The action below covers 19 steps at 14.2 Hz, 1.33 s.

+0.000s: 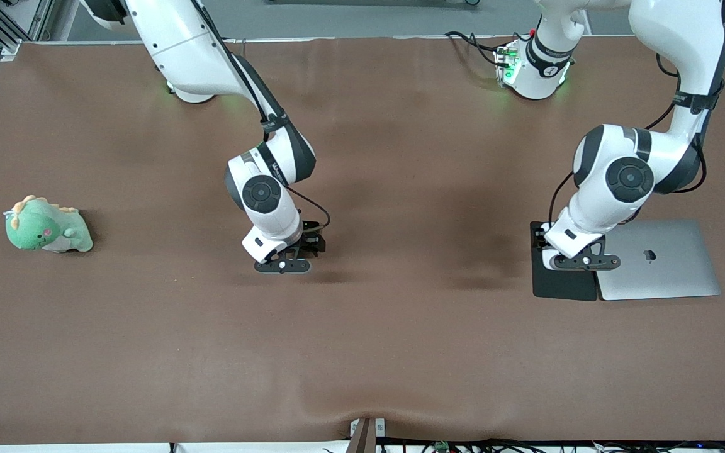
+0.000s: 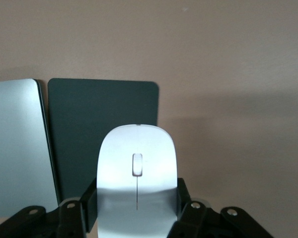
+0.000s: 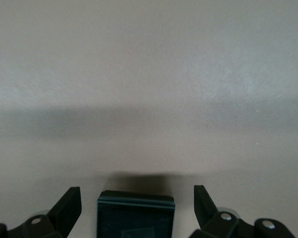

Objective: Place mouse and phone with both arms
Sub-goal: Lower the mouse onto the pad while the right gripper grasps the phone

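The white mouse point(image 2: 137, 168) sits between the fingers of my left gripper point(image 2: 137, 193), which press on both its sides. That gripper point(image 1: 583, 261) is well above the flat black pad point(image 1: 561, 283), and hides part of the mouse in the front view. The black phone point(image 3: 135, 215) lies on the brown table between the spread fingers point(image 3: 69, 206) of my right gripper point(image 3: 136, 198), with a gap on each side. This gripper point(image 1: 284, 264) is low over the middle of the table and hides the phone in the front view.
A closed silver laptop point(image 1: 658, 261) lies beside the black pad point(image 2: 102, 129), toward the left arm's end of the table; it also shows in the left wrist view point(image 2: 17, 144). A green plush dinosaur point(image 1: 46, 225) sits toward the right arm's end.
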Tool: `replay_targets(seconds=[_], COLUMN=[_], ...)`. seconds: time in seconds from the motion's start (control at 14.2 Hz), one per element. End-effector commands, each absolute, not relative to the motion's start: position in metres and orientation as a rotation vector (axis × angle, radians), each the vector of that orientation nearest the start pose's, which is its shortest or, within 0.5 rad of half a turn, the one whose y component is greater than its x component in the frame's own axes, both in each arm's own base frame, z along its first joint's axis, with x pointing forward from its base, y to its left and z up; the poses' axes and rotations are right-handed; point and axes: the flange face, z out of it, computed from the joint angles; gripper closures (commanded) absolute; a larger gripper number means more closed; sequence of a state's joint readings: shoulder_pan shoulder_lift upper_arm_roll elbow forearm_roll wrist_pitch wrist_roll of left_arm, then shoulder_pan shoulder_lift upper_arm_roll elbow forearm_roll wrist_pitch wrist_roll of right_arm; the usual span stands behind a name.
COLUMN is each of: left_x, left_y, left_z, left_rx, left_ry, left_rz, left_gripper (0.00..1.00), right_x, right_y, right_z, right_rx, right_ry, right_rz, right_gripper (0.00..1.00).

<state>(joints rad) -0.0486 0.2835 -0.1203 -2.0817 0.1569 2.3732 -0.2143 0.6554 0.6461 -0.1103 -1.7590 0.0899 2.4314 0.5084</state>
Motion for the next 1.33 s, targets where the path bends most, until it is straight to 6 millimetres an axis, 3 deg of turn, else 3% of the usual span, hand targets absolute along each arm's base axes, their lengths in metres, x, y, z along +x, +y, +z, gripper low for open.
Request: replay_targets(seconds=[0.0, 0.42, 0.63, 0.91, 1.19, 1.26], left_x=[0.567, 0.567, 0.577, 0.585, 0.590, 0.593], left_y=[-0.070, -0.027, -0.023, -0.024, -0.019, -0.018], left_z=[0.282, 0.252, 0.239, 0.217, 0.205, 0.205], left_rx=[-3.074, -3.086, -3.094, -3.107, -3.113, -3.114], left_ry=[0.151, 0.160, 0.164, 0.165, 0.161, 0.158], left_rz=[-0.055, -0.068, -0.097, -0.122, -0.113, -0.118], left_gripper=[1.00, 1.00, 1.00, 1.00, 1.00, 1.00], right_x=[0.557, 0.540, 0.535, 0.526, 0.528, 0.528], right_y=[0.351, 0.347, 0.354, 0.347, 0.338, 0.338], right_z=[0.205, 0.191, 0.188, 0.174, 0.173, 0.174], right_rx=[-3.135, -3.137, -3.105, -3.093, -3.089, -3.088], right_ry=[0.008, 0.012, 0.032, 0.023, 0.003, 0.009], right_rz=[-0.033, 0.017, 0.027, -0.030, -0.036, -0.033], right_gripper=[0.00, 0.00, 0.00, 0.00, 0.00, 0.14])
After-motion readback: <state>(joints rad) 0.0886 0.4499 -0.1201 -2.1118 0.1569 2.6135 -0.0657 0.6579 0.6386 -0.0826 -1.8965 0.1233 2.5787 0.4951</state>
